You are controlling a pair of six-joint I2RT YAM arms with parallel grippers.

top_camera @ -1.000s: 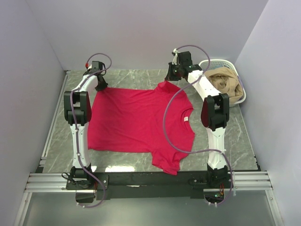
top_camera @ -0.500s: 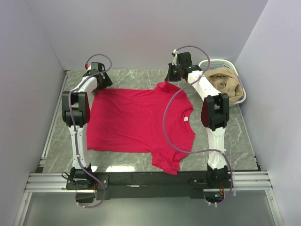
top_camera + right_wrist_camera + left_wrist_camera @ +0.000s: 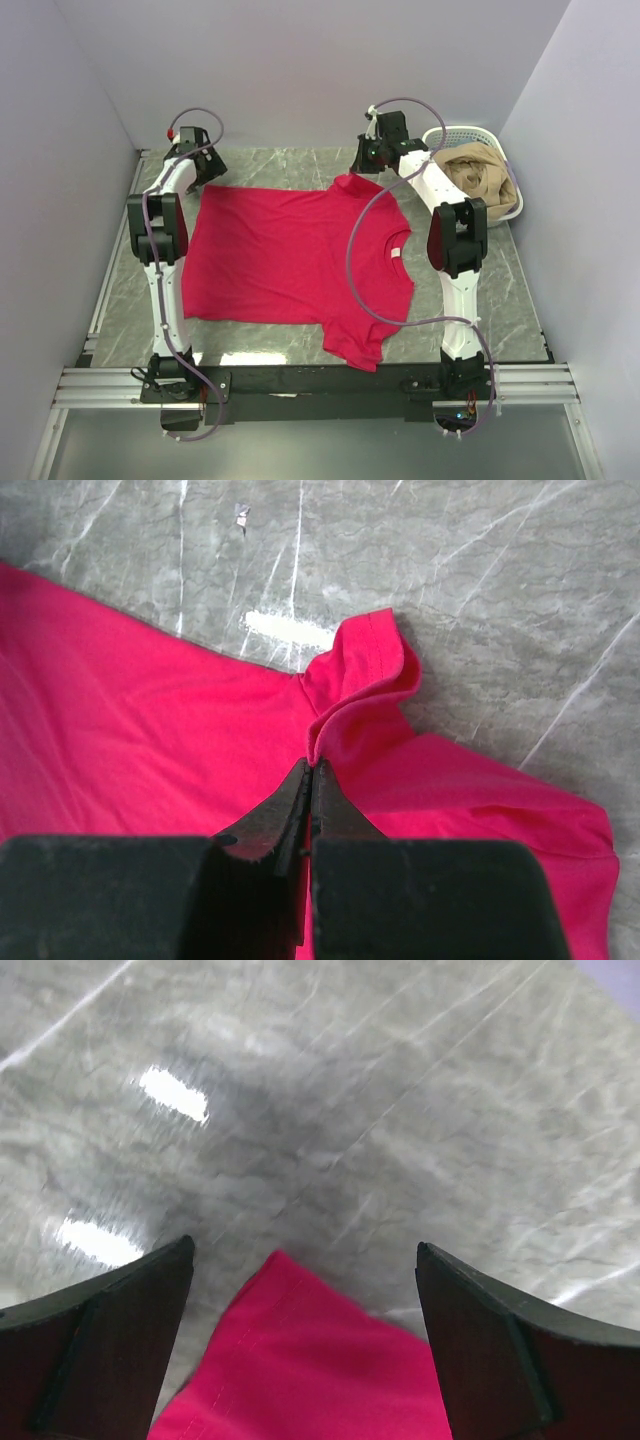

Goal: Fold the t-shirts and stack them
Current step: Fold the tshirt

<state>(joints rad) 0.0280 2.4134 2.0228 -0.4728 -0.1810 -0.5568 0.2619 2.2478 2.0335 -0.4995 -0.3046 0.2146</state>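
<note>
Where the t-shirt lies: flat on the table, hem toward the left gripper, collar toward the right gripper.
left gripper: spread wide, hem corner between its fingers, untouched.
right gripper: pressed together, pinching the far sleeve fold.

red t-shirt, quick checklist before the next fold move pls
1. Left claw open, gripping nothing: ok.
2. Right claw pinching a raised fold of the red t-shirt: ok.
3. Shirt flat on the table: not ok, bunched at the right claw.
4. White neck label showing: ok.
5. Tan garment inside the basket, off the shirt: ok.
</note>
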